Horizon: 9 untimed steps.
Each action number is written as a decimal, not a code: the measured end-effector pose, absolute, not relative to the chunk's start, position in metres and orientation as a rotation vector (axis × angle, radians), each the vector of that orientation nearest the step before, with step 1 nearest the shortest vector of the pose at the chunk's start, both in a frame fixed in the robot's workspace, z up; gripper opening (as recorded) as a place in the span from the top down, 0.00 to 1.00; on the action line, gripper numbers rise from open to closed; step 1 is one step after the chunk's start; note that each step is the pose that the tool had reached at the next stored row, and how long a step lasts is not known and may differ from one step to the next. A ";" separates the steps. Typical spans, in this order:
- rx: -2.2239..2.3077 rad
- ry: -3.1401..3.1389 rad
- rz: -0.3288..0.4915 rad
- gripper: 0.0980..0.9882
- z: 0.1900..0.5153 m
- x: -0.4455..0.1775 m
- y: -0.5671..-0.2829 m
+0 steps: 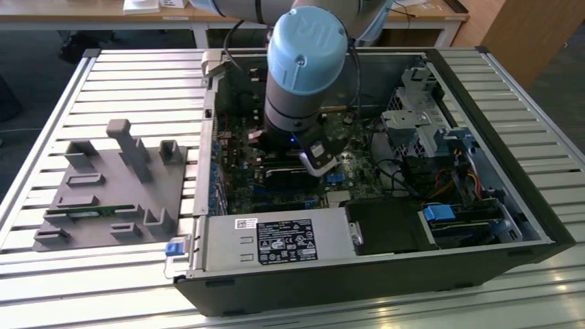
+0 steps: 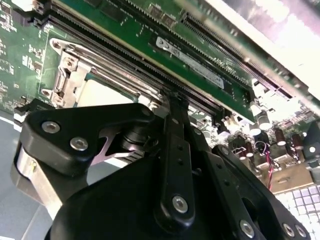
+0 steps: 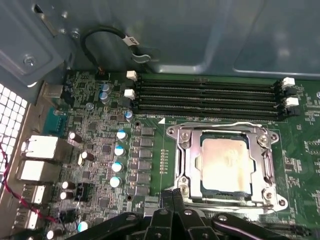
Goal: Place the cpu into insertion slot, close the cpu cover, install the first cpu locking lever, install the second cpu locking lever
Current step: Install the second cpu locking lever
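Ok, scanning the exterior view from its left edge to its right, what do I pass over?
Grey parts fixture on the slatted table → blue latch tab at the open computer case's corner → labelled power supply → the arm reaching down over the motherboard → blue drive clip → the case's far wall.

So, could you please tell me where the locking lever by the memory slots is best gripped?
From above, I'd say: pinch the locking lever across its thin rod, mid-length, where it stands clear between the cpu cover and the memory slots.

gripper [image 2: 172, 100] at insertion slot [image 2: 67, 75] edge | cpu [image 2: 102, 94] seated | fingers together
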State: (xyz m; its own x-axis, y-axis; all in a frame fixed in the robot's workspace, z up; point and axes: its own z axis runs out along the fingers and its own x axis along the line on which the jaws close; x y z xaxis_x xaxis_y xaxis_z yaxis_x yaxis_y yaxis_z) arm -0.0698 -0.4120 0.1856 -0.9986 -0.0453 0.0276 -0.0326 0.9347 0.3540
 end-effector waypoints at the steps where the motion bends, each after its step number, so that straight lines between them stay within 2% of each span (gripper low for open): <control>1: 0.062 -3.055 -0.559 0.99 0.185 -0.070 -0.411; 9: 0.062 -3.054 -0.561 0.99 0.184 -0.073 -0.408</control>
